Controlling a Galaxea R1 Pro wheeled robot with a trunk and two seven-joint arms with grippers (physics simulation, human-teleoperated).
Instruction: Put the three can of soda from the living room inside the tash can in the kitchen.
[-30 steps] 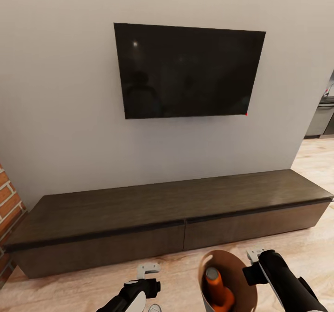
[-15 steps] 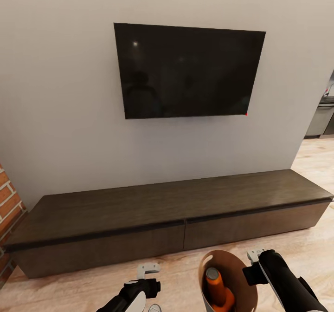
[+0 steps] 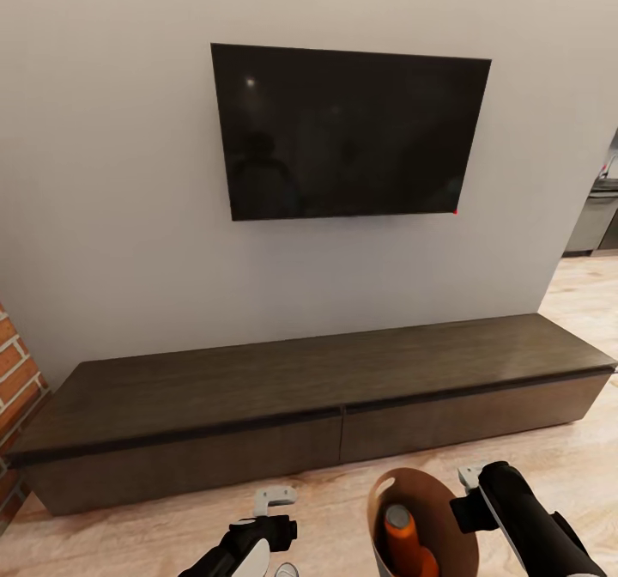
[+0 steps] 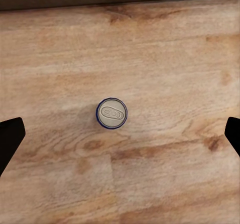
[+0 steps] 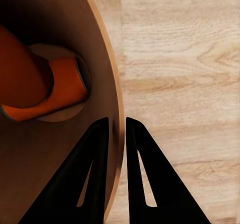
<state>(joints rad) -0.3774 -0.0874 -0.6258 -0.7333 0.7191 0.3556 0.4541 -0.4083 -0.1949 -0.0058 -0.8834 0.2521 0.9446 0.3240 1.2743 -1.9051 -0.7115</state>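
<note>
A: What is the robot facing?

B: It is looking at a black TV (image 3: 350, 133) hanging on a pale wall (image 3: 112, 173), above a long low dark-wood cabinet (image 3: 300, 405). A strip of red brick (image 3: 15, 388) is showing at the far left edge, and light wood floor (image 3: 343, 500) is lying between the cabinet and the robot.

A: Where is the bin?

B: The tash can (image 3: 459, 543) is sitting low at the near right in the head view, tilted so its tan inside is facing the camera. Two orange soda cans are lying inside; one (image 3: 402, 538) is leaning with its grey top up, and in the right wrist view a second one (image 5: 62, 86) is resting on the bin's bottom, against the first.

A: And the right gripper (image 5: 116, 129)?

B: Its two dark fingers (image 5: 95, 154) are pinching the bin's rim (image 5: 112, 104), one inside the wall and one outside, nearly closed on it.

A: The left one?

B: The left gripper (image 4: 120, 134) is hanging over the floor with its fingers (image 4: 10, 134) spread wide. Between them, standing upright on the boards, is a blue soda can (image 4: 111, 114), seen top-down and untouched by either finger.
</note>
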